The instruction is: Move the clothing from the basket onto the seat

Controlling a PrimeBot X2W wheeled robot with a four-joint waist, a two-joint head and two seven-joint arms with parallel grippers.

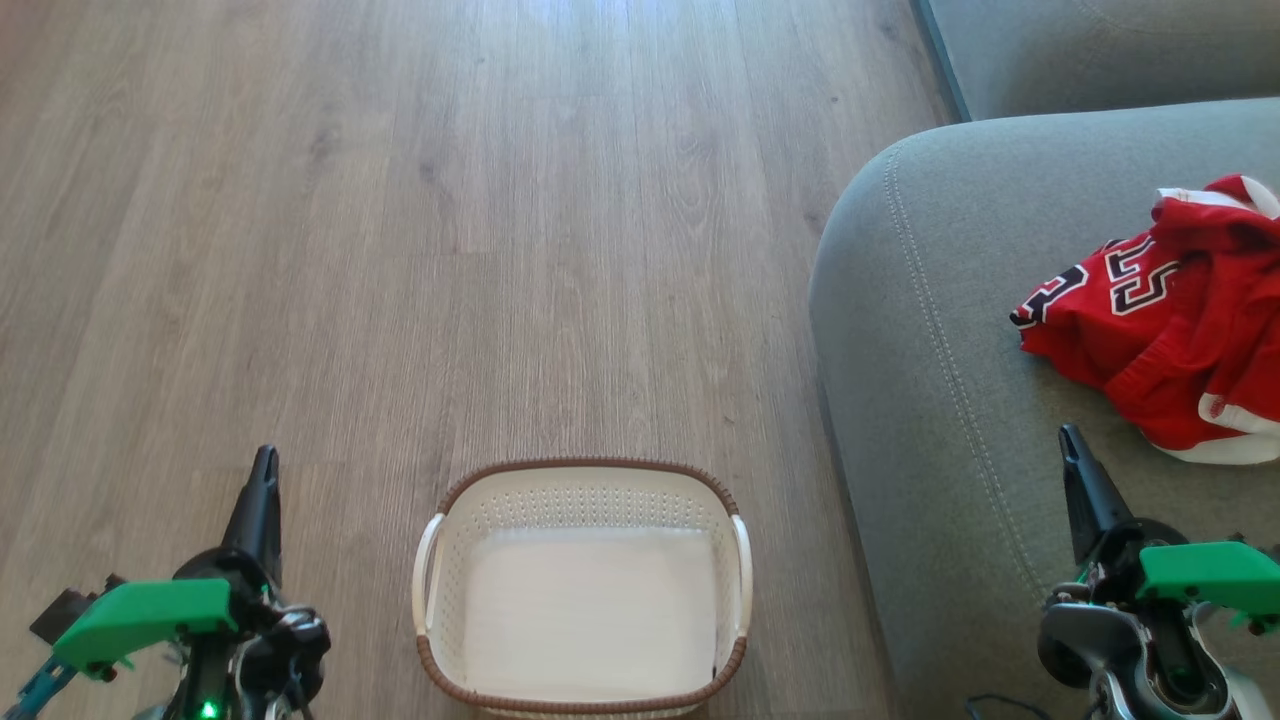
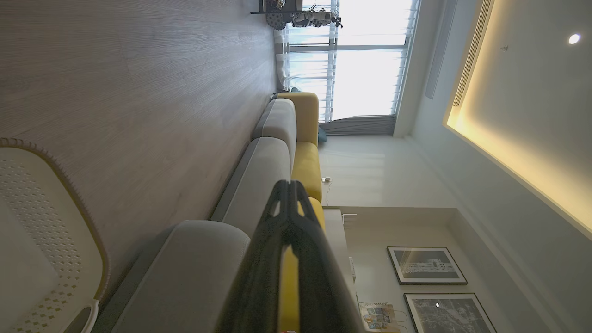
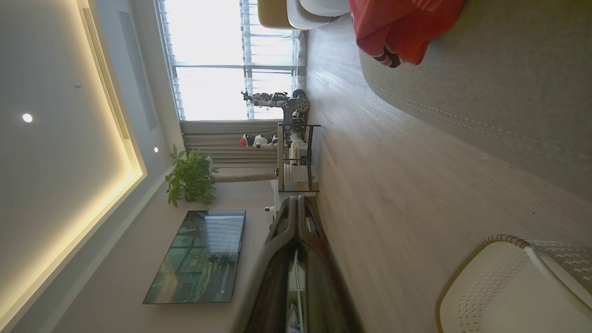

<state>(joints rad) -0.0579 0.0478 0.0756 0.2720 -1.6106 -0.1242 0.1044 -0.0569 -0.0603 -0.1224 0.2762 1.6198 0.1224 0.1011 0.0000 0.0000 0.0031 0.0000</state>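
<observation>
One heap of red clothing point(image 1: 1160, 340) is seen on the stitched grey-green seat point(image 1: 930, 300) at right, cut off by the frame edge. The perforated white basket point(image 1: 585, 470), brown-rimmed, is seen empty on the floor point(image 1: 400, 250). Both sets of jaws are pressed together.

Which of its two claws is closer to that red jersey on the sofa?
The right gripper: it sits over the seat, just short of the clothing. The left gripper is over the floor, left of the basket.
</observation>
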